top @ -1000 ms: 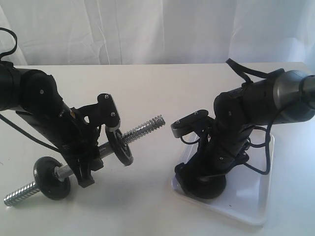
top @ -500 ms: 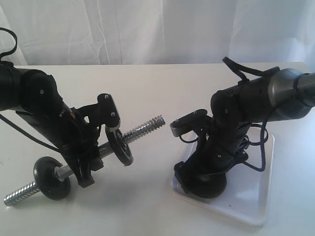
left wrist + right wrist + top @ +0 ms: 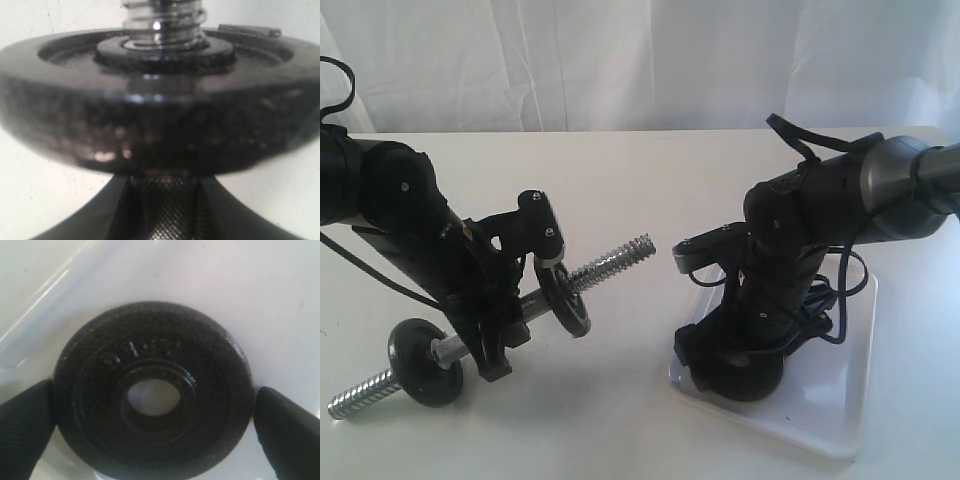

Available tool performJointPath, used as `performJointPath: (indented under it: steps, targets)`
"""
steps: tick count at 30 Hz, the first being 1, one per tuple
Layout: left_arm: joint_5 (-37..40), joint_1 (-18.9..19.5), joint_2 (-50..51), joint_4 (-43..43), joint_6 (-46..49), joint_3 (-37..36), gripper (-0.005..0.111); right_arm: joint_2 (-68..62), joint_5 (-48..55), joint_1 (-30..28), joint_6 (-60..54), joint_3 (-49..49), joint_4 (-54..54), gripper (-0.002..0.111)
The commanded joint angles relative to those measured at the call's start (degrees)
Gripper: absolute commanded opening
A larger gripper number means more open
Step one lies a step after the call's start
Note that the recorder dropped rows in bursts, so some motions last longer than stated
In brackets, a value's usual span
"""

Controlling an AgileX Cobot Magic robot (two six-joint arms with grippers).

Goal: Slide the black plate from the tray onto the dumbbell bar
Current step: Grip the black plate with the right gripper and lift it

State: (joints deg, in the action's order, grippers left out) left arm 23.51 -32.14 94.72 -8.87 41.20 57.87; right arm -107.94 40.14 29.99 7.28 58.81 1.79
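Right end effector (image 3: 155, 432) sits with its jaws spread wide around the black plate (image 3: 150, 352), one pad (image 3: 25, 432) at each side of the rim, gripping nothing yet. That plate lies flat in the white tray (image 3: 240, 285). I'd close evenly across its full width so it lifts without tipping, then turn its hole toward the free threaded end of the dumbbell bar (image 3: 612, 261), which the left end effector (image 3: 505, 330) clamps mid-shaft, tilted over the table (image 3: 620, 180).
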Motion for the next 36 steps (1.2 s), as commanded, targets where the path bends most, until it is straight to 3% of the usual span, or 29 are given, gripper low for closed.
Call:
performJointPath:
  steps: [1, 32, 34, 36]
  targets:
    - [-2.46, -0.01, -2.61, -2.59, -0.3, 1.45, 0.0, -2.49, 1.89, -0.04, 0.69, -1.38, 0.83, 0.105]
    - [-2.46, -0.01, -2.61, -2.59, -0.41, 1.45, 0.0, -6.17, -1.09, -0.04, -1.07, -1.15, -2.23, 0.104]
    - [-2.46, -0.01, -2.61, -2.59, -0.41, 1.45, 0.0, -7.05, 1.19, -0.04, -1.07, -0.65, -2.23, 0.097]
    - [-2.46, -0.01, -2.61, -2.59, -0.41, 1.45, 0.0, -7.86, 5.54, -0.04, -0.15, 1.36, -2.23, 0.062]
